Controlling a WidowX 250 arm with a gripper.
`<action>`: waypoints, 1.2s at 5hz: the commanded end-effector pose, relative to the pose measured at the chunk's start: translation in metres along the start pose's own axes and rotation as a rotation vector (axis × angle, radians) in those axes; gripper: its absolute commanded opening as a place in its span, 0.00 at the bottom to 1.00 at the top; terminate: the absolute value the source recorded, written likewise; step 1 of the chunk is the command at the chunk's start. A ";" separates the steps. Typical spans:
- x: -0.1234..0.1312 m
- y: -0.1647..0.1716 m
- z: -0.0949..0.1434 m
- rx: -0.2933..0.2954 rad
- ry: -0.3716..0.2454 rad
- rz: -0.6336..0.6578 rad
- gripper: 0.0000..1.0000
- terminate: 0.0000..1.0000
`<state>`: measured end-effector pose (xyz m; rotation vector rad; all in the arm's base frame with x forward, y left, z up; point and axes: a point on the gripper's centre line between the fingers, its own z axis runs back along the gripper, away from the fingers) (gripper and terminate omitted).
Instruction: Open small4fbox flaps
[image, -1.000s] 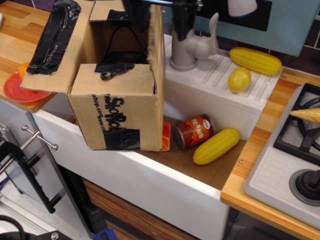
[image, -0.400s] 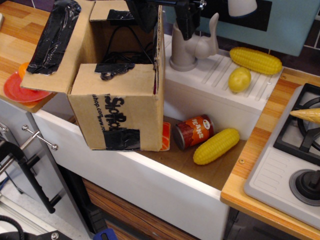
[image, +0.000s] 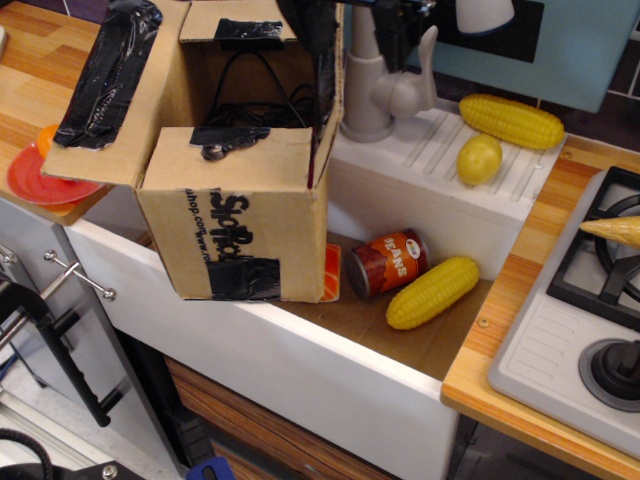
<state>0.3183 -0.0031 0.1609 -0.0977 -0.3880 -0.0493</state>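
Brown small4fbox (image: 235, 215) (black lettering, tape)

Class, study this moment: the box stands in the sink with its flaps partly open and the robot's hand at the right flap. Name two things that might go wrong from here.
1. The hand is at the standing right flap, close beside the faucet; pushing the flap further outward may press it or the hand against the faucet.
2. The small4fbox stands free in the sink, with the bean can lying near it; a hard push could slide or tip the box onto the can.
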 end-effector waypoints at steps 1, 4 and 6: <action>0.007 -0.006 0.007 -0.014 -0.047 -0.009 1.00 0.00; 0.019 -0.016 0.002 -0.041 -0.017 0.006 1.00 0.00; 0.014 -0.014 -0.007 -0.053 -0.004 0.050 1.00 1.00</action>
